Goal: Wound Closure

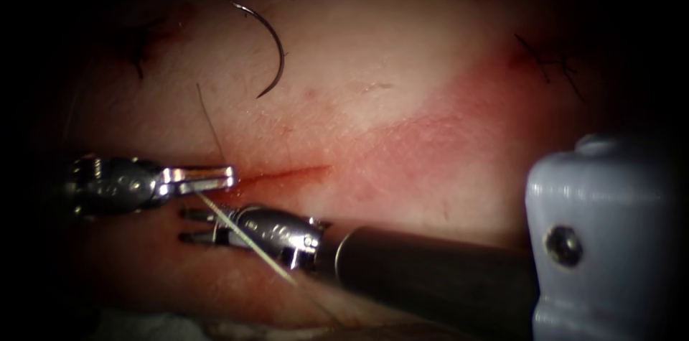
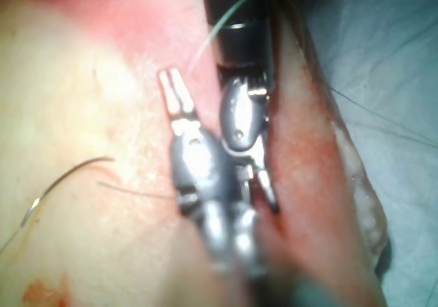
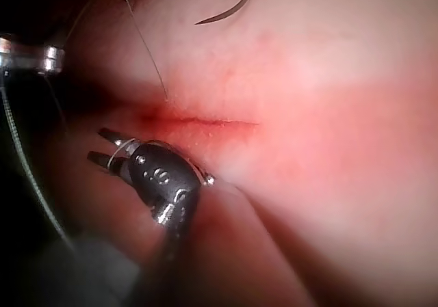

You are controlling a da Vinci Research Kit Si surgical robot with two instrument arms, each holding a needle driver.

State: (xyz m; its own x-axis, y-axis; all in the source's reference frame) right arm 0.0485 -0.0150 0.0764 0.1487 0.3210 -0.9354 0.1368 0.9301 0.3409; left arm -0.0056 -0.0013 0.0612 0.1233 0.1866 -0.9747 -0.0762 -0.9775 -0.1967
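Note:
The curved needle lies free on the tissue, far above the cut, held by neither tool and not in the tissue; it also shows as needle and needle. My left tool has open jaws at the cut's left end, with nothing that I can make out between them; its tip also appears as left tool. My right tool lies just below, its jaws open, empty and pointing left, also seen as right tool. A pale thread crosses over it. Another thread rises from the cut's left end.
Dark older stitches with cut ends sit at the upper right and the upper left. Red fluid lines the cut. A pale blue cloth lies beyond the tissue's edge.

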